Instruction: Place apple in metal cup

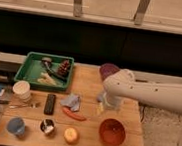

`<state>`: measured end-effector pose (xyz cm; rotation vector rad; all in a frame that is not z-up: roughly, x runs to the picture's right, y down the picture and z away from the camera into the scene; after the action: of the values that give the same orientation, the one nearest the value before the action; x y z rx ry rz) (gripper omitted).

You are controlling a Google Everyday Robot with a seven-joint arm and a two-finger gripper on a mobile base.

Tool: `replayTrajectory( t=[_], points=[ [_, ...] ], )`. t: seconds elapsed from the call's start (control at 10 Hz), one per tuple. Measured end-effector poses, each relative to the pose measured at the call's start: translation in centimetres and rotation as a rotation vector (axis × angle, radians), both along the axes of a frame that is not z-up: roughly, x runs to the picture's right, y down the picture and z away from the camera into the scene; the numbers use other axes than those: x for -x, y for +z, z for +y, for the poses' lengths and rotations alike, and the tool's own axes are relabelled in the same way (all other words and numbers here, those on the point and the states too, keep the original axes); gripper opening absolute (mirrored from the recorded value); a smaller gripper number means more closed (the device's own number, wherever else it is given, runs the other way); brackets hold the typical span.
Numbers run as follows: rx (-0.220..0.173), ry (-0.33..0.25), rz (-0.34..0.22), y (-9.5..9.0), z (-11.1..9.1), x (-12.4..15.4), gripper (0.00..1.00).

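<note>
The apple point(71, 134), small, round and yellow-orange, sits near the front edge of the wooden table point(90, 82). The metal cup point(47, 127), short and dark with a pale inside, stands just left of it, a small gap between them. The white arm reaches in from the right over the middle of the table. Its gripper point(102, 105) hangs above the table right of centre, well behind and to the right of the apple and just behind the orange-red bowl point(112, 131).
A light blue cup point(16, 125) stands at the front left and a cream cup point(21, 89) behind it. A green tray point(47, 71) of items is at the back left, a purple bowl point(109, 70) at the back. A remote point(50, 104), blue cloth point(71, 101) and red-orange vegetable point(74, 115) lie mid-table.
</note>
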<state>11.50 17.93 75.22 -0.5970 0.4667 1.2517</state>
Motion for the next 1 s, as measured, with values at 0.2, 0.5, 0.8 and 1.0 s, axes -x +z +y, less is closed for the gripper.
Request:
replayTrajectory(
  t=[0.2, 0.5, 0.8, 1.0],
  points=[
    [0.022, -0.059, -0.066, -0.8, 0.9, 3.1, 0.66],
    [0.04, -0.116, -0.107, -1.9, 2.3, 5.0, 0.66],
    [0.043, -0.115, -0.111, -1.9, 2.3, 5.0, 0.66],
    [0.089, -0.156, -0.11, -1.3, 3.5, 4.8, 0.66]
  ],
)
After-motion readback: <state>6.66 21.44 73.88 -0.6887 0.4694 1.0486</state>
